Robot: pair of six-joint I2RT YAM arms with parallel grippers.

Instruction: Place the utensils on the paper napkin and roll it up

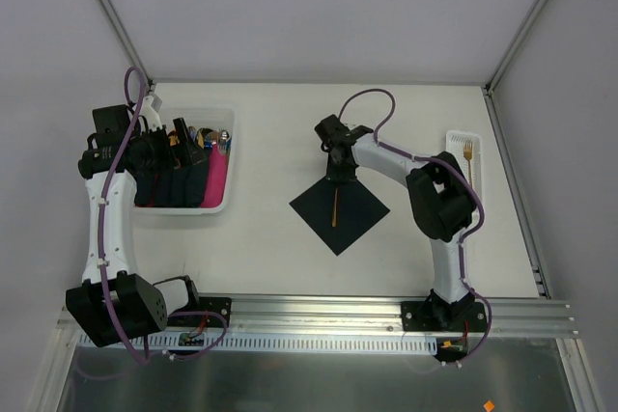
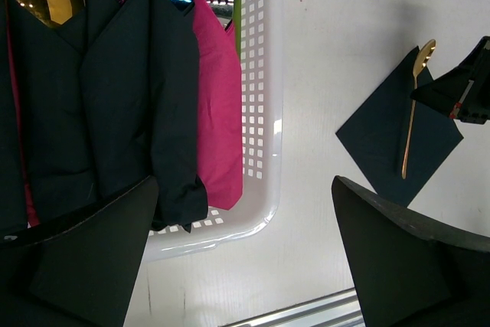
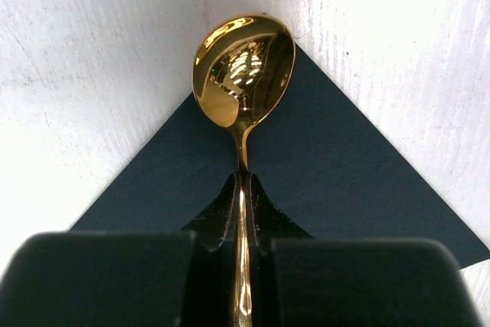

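The right gripper (image 3: 242,189) is clamped on the neck of a mirror-bright gold spoon (image 3: 243,67), which is over the dark navy napkin (image 3: 344,166) lying as a diamond mid-table. The spoon's long axis runs near to far, with the bowl at the far corner, perhaps resting on the paper. The left gripper (image 2: 245,212) gapes empty above the white bin (image 2: 260,112).

Gold spoon (image 3: 245,74) in claw (image 3: 243,197), over napkin (image 3: 344,174)

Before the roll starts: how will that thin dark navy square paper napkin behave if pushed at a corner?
Probably floppy: the dark navy paper napkin lies completely flat, sheet-thin. Likely light, so it may slide on the smooth white table rather than fold. The gold spoon along its diagonal might pin it.
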